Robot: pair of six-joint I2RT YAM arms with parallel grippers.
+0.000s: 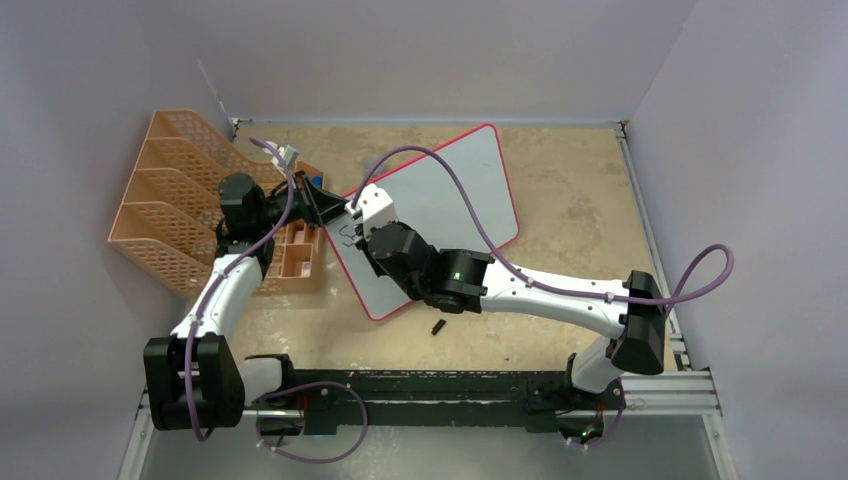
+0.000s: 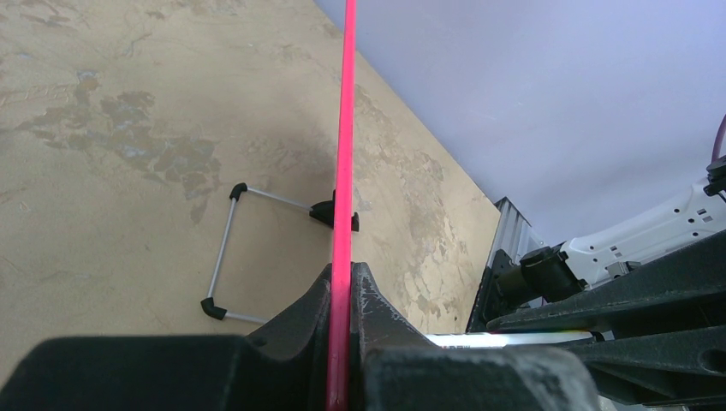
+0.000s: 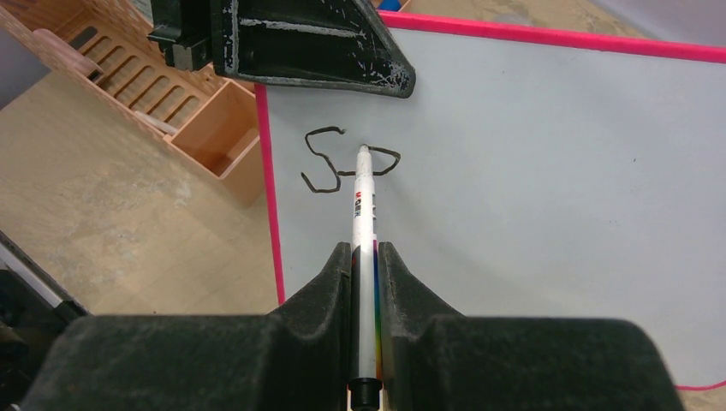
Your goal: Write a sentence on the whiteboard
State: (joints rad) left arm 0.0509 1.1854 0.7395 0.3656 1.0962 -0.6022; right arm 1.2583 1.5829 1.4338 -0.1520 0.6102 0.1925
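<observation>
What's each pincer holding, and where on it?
Left pincer holds the whiteboard by its red edge; right pincer holds the marker by its rear half.

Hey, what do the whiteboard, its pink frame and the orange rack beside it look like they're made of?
Whiteboard: smooth pale coated panel, maybe melamine or painted sheet; the face is even, with no grain. Frame: glossy bright pink, probably plastic. Rack: looks like moulded plastic, going by its uniform orange colour and mesh walls; matt.

Orange mesh file rack (image 1: 165, 205) on tan table (image 1: 580, 200); small black piece (image 1: 438, 327) well apart.
</observation>
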